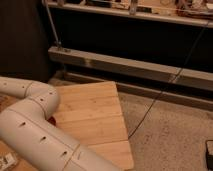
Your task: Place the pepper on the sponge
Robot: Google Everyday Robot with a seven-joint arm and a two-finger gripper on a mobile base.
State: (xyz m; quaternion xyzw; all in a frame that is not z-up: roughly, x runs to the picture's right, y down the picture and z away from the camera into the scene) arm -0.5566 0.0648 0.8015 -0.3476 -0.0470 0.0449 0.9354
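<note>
Only the white, jointed arm [35, 125] shows, crossing the lower left of the camera view over a light wooden tabletop [95, 115]. The gripper is out of view. The pepper and the sponge are out of view. A small sliver of something reddish [52, 120] peeks out from beside the arm's elbow, too little of it visible to identify.
The tabletop's right edge drops to a speckled floor [170, 135]. A dark cable [160, 95] runs diagonally across the floor. A grey metal rail [130, 67] and dark shelving stand behind. A small pale object [7, 160] lies at the bottom left corner.
</note>
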